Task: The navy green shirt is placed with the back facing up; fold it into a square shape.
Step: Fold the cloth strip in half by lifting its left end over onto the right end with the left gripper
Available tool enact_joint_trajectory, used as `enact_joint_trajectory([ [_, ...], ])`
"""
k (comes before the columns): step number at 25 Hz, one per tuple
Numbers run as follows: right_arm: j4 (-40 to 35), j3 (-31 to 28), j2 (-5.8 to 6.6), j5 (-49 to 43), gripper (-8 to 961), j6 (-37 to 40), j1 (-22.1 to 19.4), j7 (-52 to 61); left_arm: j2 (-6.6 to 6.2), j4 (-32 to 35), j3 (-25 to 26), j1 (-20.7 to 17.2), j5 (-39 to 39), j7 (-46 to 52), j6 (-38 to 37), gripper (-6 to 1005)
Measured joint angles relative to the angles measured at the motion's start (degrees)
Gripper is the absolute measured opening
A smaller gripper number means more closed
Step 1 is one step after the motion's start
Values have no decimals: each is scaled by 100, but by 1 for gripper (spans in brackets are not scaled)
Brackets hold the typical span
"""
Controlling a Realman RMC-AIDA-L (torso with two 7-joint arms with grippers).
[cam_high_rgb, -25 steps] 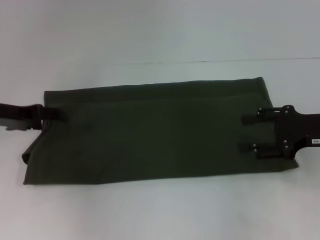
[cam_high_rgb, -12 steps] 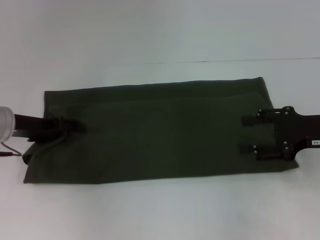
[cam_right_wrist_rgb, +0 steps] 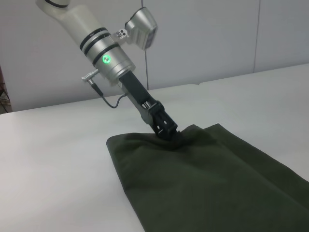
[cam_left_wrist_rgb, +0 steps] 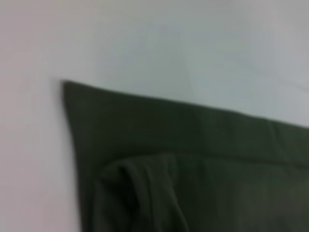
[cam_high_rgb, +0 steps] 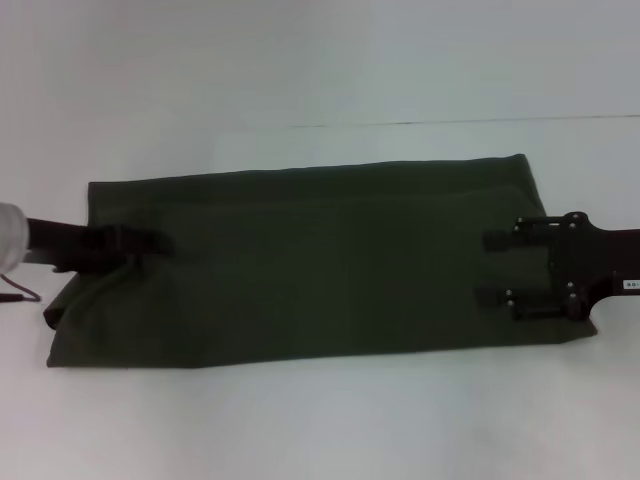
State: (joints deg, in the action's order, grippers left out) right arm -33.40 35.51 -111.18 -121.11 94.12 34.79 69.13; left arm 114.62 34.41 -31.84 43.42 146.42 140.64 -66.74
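The navy green shirt (cam_high_rgb: pixel 320 260) lies on the white table as a long, plain dark olive band running left to right. My left gripper (cam_high_rgb: pixel 150 243) reaches in over its left end, and the cloth bunches into a small peak at the tip. From the right wrist view, that left gripper (cam_right_wrist_rgb: pixel 169 133) looks pressed into the shirt (cam_right_wrist_rgb: pixel 217 183), its jaws open. My right gripper (cam_high_rgb: pixel 492 268) rests over the shirt's right end, open, its two fingers spread apart above the cloth. In the left wrist view only a shirt (cam_left_wrist_rgb: pixel 217 169) corner with a raised fold shows.
The white table (cam_high_rgb: pixel 300 60) extends on all sides of the shirt. A seam line crosses the table behind the shirt. A thin cable (cam_high_rgb: pixel 20 297) hangs by my left arm at the left edge.
My left gripper has moved rightward from the shirt's left edge onto the cloth, and the fabric there has bunched up. The right arm has not moved.
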Motion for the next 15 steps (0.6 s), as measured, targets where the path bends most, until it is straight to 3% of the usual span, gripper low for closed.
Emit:
enact_joint_trajectory([
  [7, 0, 0, 6, 0, 765, -3, 14, -2, -91, 311, 161, -130, -16, 22, 2, 876],
  [15, 0, 46, 18, 0, 765, -59, 35, 36, -106, 486, 187, -292, -15, 96, 133, 875],
])
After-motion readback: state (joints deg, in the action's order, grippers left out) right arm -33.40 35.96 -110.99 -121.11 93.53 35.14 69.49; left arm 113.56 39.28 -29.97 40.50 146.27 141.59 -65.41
